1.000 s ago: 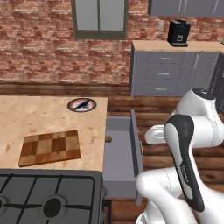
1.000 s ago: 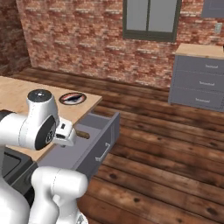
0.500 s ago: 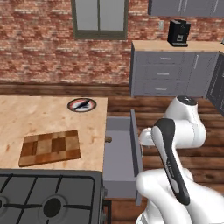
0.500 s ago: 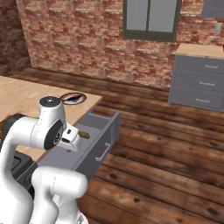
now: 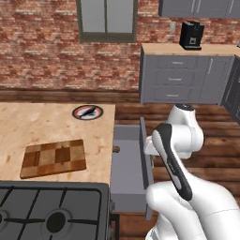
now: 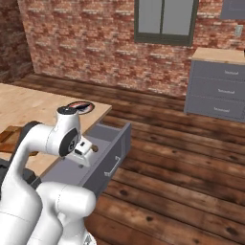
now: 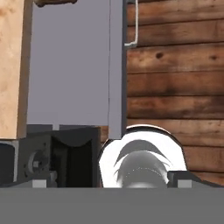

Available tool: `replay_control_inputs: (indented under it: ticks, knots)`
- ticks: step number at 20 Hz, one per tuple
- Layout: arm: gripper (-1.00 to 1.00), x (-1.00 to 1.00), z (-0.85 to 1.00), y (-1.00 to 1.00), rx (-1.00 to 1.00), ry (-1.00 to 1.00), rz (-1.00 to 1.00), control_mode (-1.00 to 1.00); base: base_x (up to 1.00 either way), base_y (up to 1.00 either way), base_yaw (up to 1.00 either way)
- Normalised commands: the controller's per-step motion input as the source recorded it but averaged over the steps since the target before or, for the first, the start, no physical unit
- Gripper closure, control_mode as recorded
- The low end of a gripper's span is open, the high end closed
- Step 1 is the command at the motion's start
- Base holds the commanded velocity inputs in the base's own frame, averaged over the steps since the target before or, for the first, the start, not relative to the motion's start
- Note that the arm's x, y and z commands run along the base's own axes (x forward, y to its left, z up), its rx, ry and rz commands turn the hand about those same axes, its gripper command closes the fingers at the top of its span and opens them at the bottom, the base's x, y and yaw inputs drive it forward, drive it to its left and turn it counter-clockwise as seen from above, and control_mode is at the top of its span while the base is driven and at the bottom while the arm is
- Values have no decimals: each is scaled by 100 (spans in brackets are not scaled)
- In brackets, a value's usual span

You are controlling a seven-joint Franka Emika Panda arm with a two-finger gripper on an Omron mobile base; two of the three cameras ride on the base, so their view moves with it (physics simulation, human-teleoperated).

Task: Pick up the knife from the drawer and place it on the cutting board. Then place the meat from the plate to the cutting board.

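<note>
Drawer (image 5: 125, 164) open, knife (image 7: 54, 2) handle at its desk-side edge; my tool's (image 6: 84, 149) spread unreadable, so I risk striking the drawer front.

We see the drawer (image 5: 126, 168) pulled well out from the table (image 5: 42, 129), its grey inside open from above, so there is room to come down into it. The drawer's tall front panel (image 5: 145, 161) walls off the floor side, and the robot's own arm (image 5: 176, 140) hangs just beside that panel. At the back of the drawer, close under the table edge, lies the brown handle of the knife (image 5: 116, 149), partly tucked beneath the edge. On the table the cutting board (image 5: 54, 158) lies flat with bare wood all round it, well apart from the plate (image 5: 87, 112). The stove (image 5: 51, 211) sits near the board's front side.
</note>
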Motion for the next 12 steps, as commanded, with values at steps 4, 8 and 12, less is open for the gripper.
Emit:
replay_control_inputs:
  ticks: [4, 8, 12]
  knots:
    - [-100, 37, -32, -9, 0, 16, 0, -100, 0, 0, 0]
    - [-100, 31, -36, -10, 0, 11, 0, -100, 0, 0, 0]
    - [-100, 27, -39, -3, 0, 8, 0, -100, 0, 0, 0]
